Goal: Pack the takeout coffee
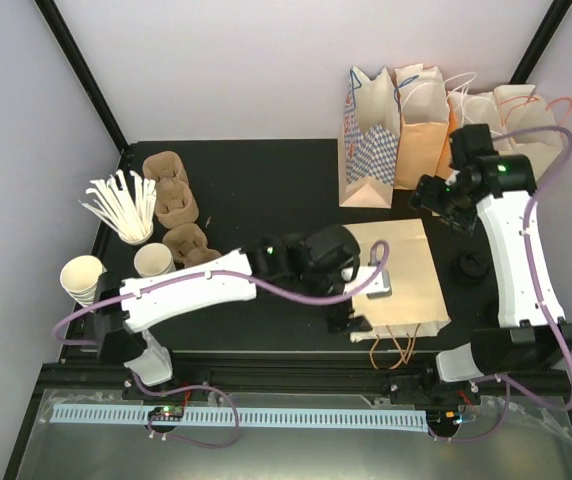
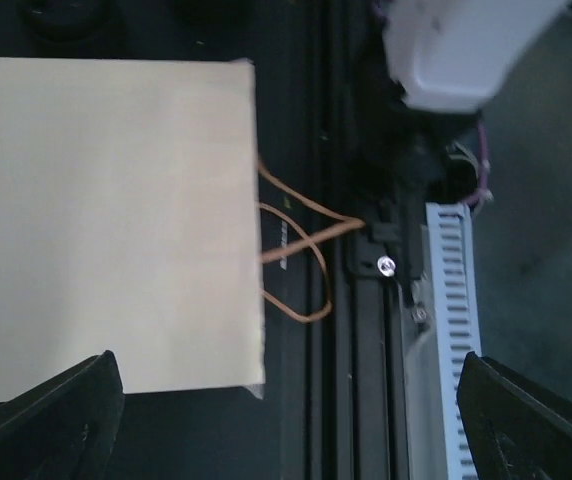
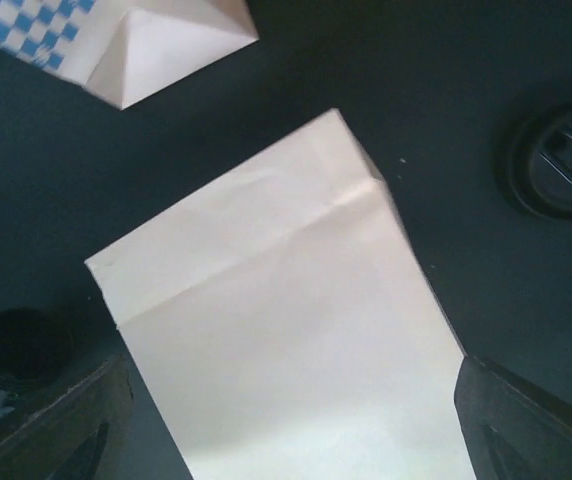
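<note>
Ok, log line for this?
paper bag flat | left end effector open over handle end | right end effector open over folded end | black lid beside bag

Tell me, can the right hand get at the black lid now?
Probably yes: the lid lies uncovered beside the flat paper bag, and the open right hand hovers nearby, nothing between.

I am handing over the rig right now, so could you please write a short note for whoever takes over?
Open and empty: left claw over the handle end of the paper bag, right claw over its folded end.
The black lid lies right of the bag.
The printed white cup stands left of the bag.
Done: nothing packed; the bag lies flat.
Left: open the bag, lid the cup, pack it.
</note>
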### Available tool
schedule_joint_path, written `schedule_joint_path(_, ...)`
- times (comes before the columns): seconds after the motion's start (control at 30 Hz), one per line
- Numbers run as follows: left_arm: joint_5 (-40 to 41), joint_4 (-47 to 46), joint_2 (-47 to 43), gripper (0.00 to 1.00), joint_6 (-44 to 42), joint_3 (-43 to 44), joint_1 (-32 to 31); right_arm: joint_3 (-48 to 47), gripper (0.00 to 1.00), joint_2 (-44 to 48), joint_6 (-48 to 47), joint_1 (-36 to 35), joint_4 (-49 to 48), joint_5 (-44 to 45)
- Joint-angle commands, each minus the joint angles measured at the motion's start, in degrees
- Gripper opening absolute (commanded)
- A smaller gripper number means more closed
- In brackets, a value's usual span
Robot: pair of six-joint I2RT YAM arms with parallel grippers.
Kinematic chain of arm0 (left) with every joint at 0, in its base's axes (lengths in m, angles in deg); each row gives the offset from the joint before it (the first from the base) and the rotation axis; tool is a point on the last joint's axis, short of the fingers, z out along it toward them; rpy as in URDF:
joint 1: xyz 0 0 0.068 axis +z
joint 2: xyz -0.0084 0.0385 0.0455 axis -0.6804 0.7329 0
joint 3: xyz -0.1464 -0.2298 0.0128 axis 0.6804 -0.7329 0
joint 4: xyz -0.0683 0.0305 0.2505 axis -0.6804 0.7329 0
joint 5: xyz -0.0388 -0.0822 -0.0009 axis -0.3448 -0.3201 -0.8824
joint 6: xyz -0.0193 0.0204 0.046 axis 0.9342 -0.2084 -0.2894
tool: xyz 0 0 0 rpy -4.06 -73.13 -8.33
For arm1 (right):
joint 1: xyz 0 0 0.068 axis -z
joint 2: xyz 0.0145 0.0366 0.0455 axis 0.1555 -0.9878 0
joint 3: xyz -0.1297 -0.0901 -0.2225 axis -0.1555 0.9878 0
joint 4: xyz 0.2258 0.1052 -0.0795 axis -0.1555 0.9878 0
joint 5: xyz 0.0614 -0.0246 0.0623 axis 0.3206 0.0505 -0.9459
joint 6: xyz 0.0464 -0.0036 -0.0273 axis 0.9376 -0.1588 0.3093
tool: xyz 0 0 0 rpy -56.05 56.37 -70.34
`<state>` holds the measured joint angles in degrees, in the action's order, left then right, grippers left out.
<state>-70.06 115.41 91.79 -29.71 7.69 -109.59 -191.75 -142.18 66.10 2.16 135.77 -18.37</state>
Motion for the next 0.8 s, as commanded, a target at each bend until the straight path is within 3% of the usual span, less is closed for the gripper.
schedule_joint_path(0.0, 5.84, -12.19, -5.51, 0.94, -5.04, -9.7, -4.36, 7.02, 0.9, 7.96, 4.35, 6.67, -4.26, -3.48)
schedule_joint_path(0.1, 11.04, -18.57, -6.84, 0.95, -5.83, -15.48, -8.3, 11.18, 0.89, 11.89, 5.28, 11.33, -5.55, -5.74)
schedule_joint_path(0.23, 20.87, -22.91, -4.44, 0.95, -8.44, -18.36, -12.86, 13.66, 0.88, 14.68, 4.87, 12.14, -5.7, -6.21)
schedule_joint_path(0.53, 40.72, -27.54, 7.8, 0.96, -13.09, -15.62, -19.72, 14.51, 0.88, 17.28, 4.48, 12.2, -4.2, -6.76)
schedule_joint_path(0.77, 55.63, -25.63, 20.33, 0.92, -11.24, -6.18, -20.53, 13.26, 0.88, 17.83, 4.19, 12.31, -3.6, -7.58)
